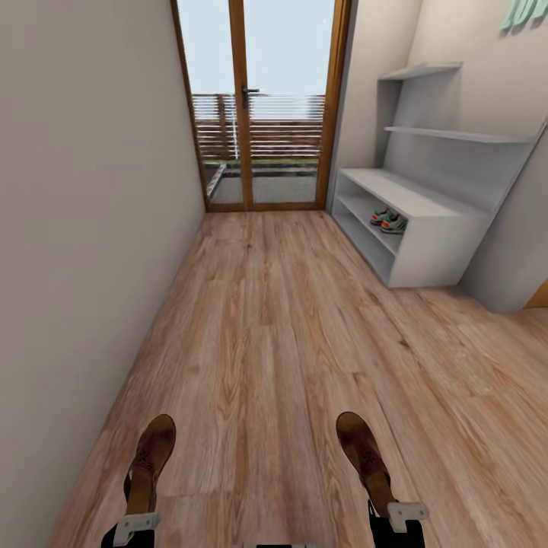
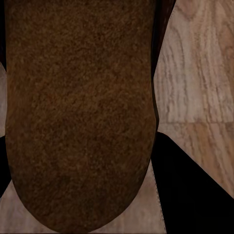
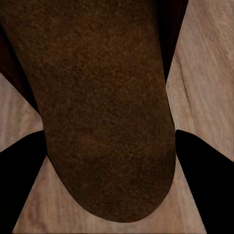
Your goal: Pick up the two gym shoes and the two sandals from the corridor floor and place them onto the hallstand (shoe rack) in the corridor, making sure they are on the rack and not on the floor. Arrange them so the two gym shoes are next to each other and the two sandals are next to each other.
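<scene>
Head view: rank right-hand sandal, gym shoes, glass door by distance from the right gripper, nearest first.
1. Right-hand sandal: held in the right gripper, low in the picture, toe pointing forward.
2. Gym shoes: on the shoe rack's shelf, ahead and to the right.
3. Glass door: at the corridor's far end.

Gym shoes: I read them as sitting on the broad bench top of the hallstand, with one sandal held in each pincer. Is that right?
Not quite. The head view shows the gym shoes on the hallstand's upper open shelf, under the bench top, not on it. The rest holds: the left pincer grips the left sandal and the right pincer grips the right sandal.
</scene>
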Controlling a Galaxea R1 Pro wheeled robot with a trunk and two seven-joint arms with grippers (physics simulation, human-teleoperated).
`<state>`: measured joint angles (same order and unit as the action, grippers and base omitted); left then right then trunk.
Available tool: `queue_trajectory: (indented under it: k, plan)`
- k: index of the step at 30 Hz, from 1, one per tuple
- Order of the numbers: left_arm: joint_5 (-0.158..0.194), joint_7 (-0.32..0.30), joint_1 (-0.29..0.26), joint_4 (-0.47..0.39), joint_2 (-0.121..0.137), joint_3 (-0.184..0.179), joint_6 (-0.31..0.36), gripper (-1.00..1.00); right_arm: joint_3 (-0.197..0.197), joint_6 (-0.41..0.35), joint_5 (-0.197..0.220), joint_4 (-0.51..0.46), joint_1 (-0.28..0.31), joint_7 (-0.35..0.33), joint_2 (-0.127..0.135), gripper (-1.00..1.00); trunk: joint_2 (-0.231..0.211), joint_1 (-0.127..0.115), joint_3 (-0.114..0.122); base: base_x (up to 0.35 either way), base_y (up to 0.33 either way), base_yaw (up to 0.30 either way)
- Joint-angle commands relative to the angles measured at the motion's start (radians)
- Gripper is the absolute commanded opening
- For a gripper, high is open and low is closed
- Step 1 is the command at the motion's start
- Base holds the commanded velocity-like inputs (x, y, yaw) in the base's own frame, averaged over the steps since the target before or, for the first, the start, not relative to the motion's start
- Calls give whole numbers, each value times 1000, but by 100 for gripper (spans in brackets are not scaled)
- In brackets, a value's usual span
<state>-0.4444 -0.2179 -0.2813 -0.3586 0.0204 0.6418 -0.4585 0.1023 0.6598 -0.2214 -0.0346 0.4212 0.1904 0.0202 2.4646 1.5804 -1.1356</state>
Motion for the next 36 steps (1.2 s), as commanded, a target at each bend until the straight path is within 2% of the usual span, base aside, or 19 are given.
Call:
queue_trajectory:
  k: [1, 36]
  plan:
    - [-3, -8, -1, 0, 0, 9, -3, -100, 8, 3, -10, 1, 1, 1, 0, -100, 0, 0, -1, 338, 0, 0]
    - [-3, -8, -1, 0, 0, 9, -3, -100, 7, 3, -10, 1, 1, 1, 0, -100, 0, 0, -1, 339, 0, 0]
